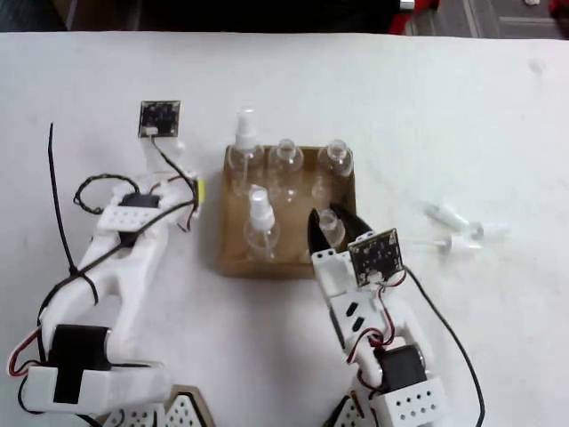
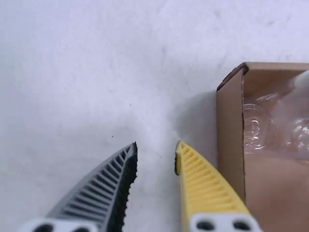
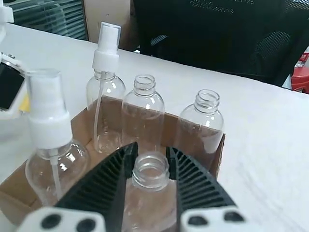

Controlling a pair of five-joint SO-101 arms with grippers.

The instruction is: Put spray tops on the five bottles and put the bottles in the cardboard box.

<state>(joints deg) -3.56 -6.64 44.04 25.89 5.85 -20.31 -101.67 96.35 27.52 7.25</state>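
Covering the table: a white, faintly creased sheet.
Room: a dark mesh chair behind the far edge, and a slatted blind off to one side of it.
Box: shallow brown cardboard, open-topped, mid-table between the arms.
Bottles: five, clear plastic with rounded shoulders, all upright in the box.
Capped bottles: two, with white spray tops and thin dip tubes; one at the far left corner, one in the near row.
Open bottles: two in the far row, threaded necks bare.
Gripped bottle: also uncapped, at the near right of the box.
Right gripper: black jaws closed against either side of that bottle's neck.
Left gripper: one grey jaw and one yellow, a narrow gap, nothing between them; over the sheet just beside the box's left wall.
Loose tops: white, lying on the sheet right of the box, well apart from it.
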